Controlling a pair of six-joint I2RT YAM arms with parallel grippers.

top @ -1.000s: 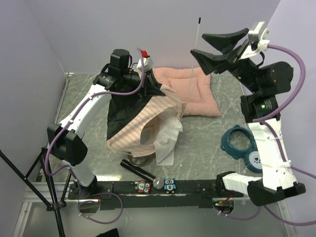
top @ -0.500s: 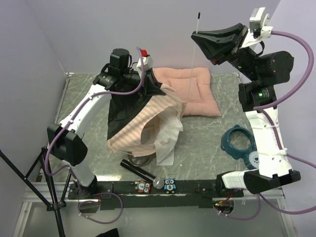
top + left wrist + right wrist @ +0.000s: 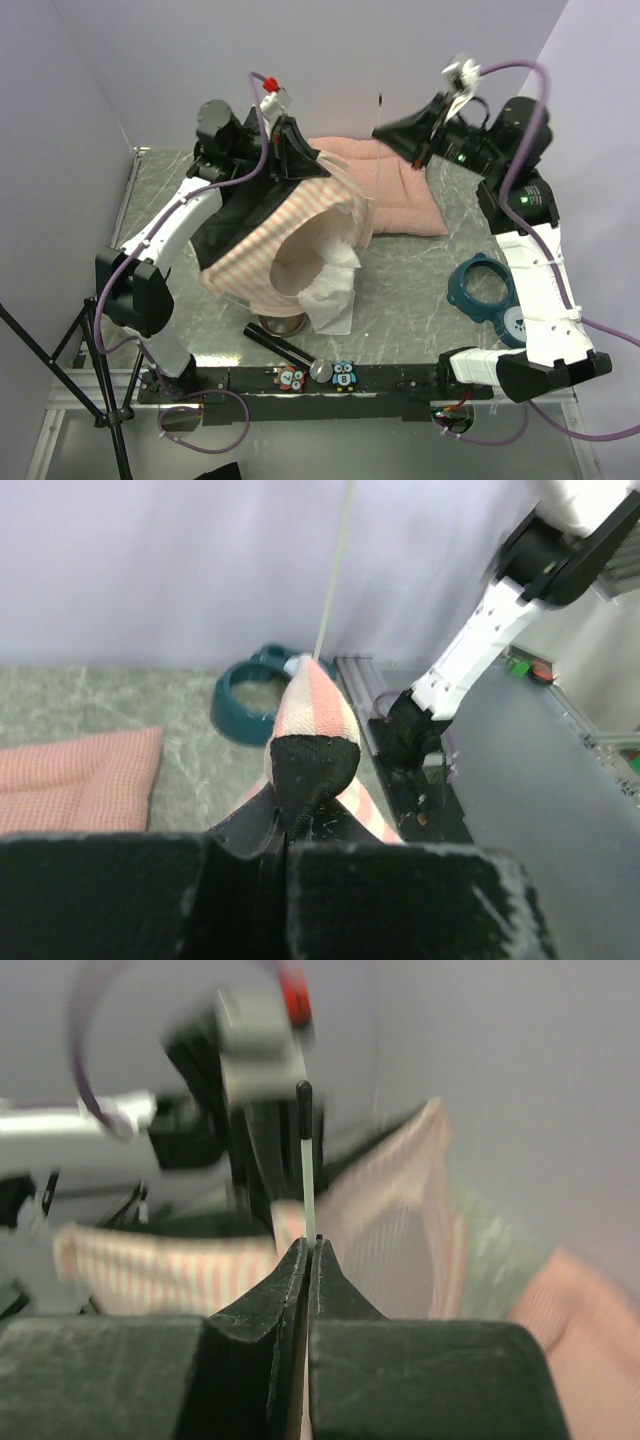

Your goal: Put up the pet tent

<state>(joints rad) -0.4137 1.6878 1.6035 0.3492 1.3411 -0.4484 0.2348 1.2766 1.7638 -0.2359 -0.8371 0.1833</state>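
The pet tent [image 3: 270, 250], pink-and-white striped with a black floor and white mesh, lies half raised at the table's middle left. My left gripper [image 3: 291, 152] is shut on a back corner of it; the left wrist view shows that black-tipped corner [image 3: 305, 770] pinched between the jaws [image 3: 292, 825]. A thin white pole [image 3: 377, 150] with a black tip stands up from the tent's right edge. My right gripper [image 3: 392, 131] is shut on this pole. In the right wrist view the pole [image 3: 307, 1175] rises straight out of the closed fingertips [image 3: 312, 1247], with the tent [image 3: 390, 1215] behind.
A pink quilted cushion [image 3: 405, 190] lies behind the tent at the back right. A teal ring [image 3: 480, 285] and bowl sit beside the right arm. A metal bowl [image 3: 283, 326], a black cylinder [image 3: 285, 347] and owl figures [image 3: 343, 376] are near the front edge.
My right gripper swung down and left and shut on the pole. My left gripper lifted the tent corner a little, and the tent's opening spread wider.
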